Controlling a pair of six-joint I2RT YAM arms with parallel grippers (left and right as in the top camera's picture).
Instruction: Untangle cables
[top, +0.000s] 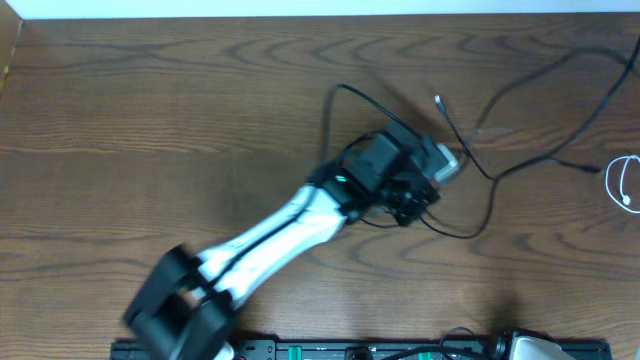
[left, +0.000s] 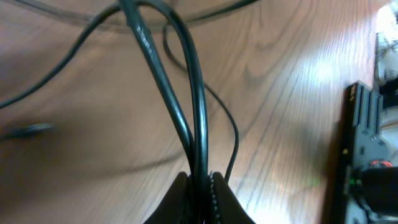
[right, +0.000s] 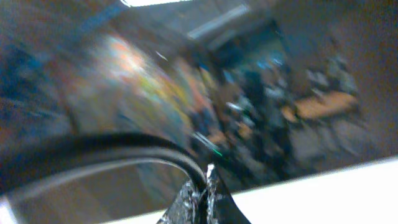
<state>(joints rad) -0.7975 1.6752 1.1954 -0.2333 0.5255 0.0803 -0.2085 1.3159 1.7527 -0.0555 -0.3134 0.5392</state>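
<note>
My left gripper (top: 418, 197) is at the table's middle, shut on two strands of black cable (left: 186, 81) that run up between its fingers (left: 200, 182). A thinner black cable (left: 233, 134) curls beside them on the wood. In the overhead view a black cable (top: 490, 178) runs from a small plug end (top: 438, 100) past the gripper and off to the upper right edge. A thin black loop (top: 335, 100) rises behind the left wrist. A white cable (top: 622, 180) lies at the right edge. My right gripper (right: 205, 182) is shut on a black cable (right: 124, 146); it is outside the overhead view.
A black rail (top: 350, 350) runs along the table's front edge and shows in the left wrist view (left: 367, 137). The right arm's base (top: 525, 345) sits on it. The left arm (top: 270, 235) lies diagonally across the lower left. The right wrist view is blurred.
</note>
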